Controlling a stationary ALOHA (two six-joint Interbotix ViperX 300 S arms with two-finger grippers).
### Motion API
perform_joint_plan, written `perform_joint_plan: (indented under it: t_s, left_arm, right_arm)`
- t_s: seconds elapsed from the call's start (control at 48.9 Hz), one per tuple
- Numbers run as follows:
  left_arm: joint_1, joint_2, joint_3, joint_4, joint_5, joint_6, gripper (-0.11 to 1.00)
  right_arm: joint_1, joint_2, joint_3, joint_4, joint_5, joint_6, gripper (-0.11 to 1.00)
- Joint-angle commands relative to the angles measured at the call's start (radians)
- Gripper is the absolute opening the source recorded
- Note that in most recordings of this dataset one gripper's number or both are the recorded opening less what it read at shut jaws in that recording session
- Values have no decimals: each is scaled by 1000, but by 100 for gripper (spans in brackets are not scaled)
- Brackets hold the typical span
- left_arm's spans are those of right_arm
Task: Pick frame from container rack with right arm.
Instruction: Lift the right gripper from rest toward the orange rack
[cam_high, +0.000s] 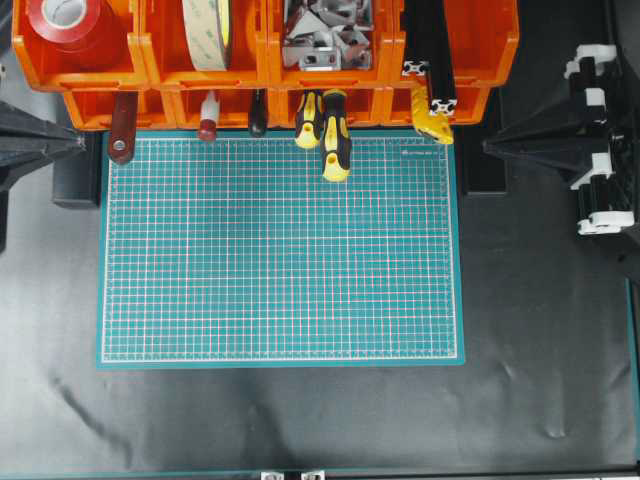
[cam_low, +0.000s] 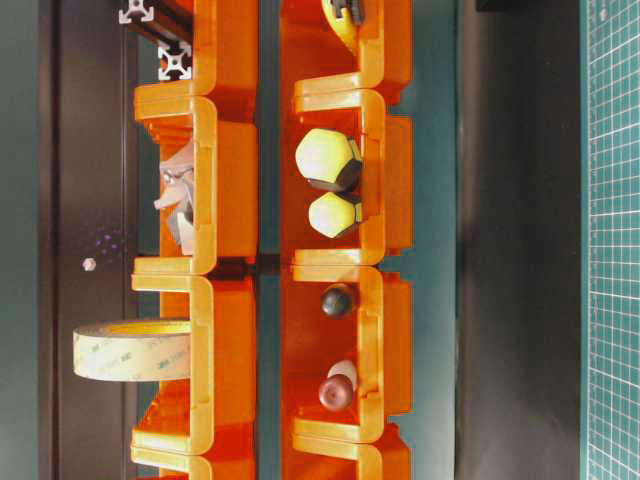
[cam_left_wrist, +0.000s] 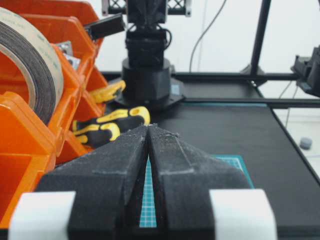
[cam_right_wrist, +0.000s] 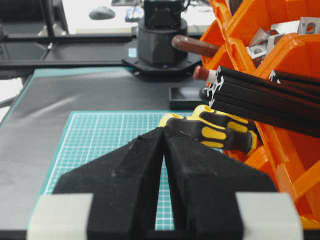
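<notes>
Nearest the front edge of the black tabletop (cam_high: 540, 400) lies bare, slightly wrinkled surface, and beyond it the green cutting mat with a white grid (cam_high: 280, 250) covers the middle. At the left and right edges the two black jointed arms sit drawn back, well apart from the mat: the left gripper (cam_left_wrist: 149, 131) has its black jaws pressed together at the tips with nothing between them, and the right gripper (cam_right_wrist: 164, 131), on the arm with white plastic parts (cam_high: 600, 140), likewise has its jaws closed and empty. Along the far edge stands the bright orange two-tier plastic container rack (cam_high: 150, 80), wider than the mat. From its lower bins the yellow-and-black screwdriver handles (cam_high: 335, 135) poke out over the mat's far edge, beside a brown handle (cam_high: 122, 125) and a red-tipped one (cam_high: 208, 125). The upper bins hold a red tape roll (cam_high: 70, 25), a beige tape roll (cam_high: 208, 30) and grey metal brackets (cam_high: 325, 35). The slim black grooved metal frame bars (cam_high: 430, 70) lie in the rack's bin toward the far right corner, ends jutting forward, untouched by either gripper.
</notes>
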Motion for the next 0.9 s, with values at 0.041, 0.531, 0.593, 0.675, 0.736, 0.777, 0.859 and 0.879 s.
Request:
perform_joint_plan:
  t_s: [0.041, 0.531, 0.593, 0.675, 0.736, 0.777, 0.859, 0.879]
  left_arm:
    - [-3, 0, -31, 38, 12, -9, 7]
    - [-28, -35, -137, 38, 239, -28, 0]
    - [-26, -35, -137, 38, 244, -28, 0]
    - [-26, -35, -137, 38, 245, -28, 0]
    - [-26, -34, -137, 38, 247, -29, 0]
    - [-26, -34, -137, 38, 247, -31, 0]
    - [-26, -32, -135, 38, 247, -44, 0]
    - [-26, -31, -135, 38, 247, -49, 0]
  right_arm:
    - [-3, 9, -6, 8, 9, 17, 4]
    - [58, 31, -368, 18, 561, 161, 0]
    - [84, 57, -437, 12, 653, 161, 0]
    - [120, 112, -541, -15, 804, 163, 0]
    - [140, 153, -604, -23, 897, 167, 0]
    - [149, 183, -641, -23, 956, 170, 0]
    - [152, 235, -703, -41, 1063, 170, 0]
    - [153, 247, -715, -48, 1086, 170, 0]
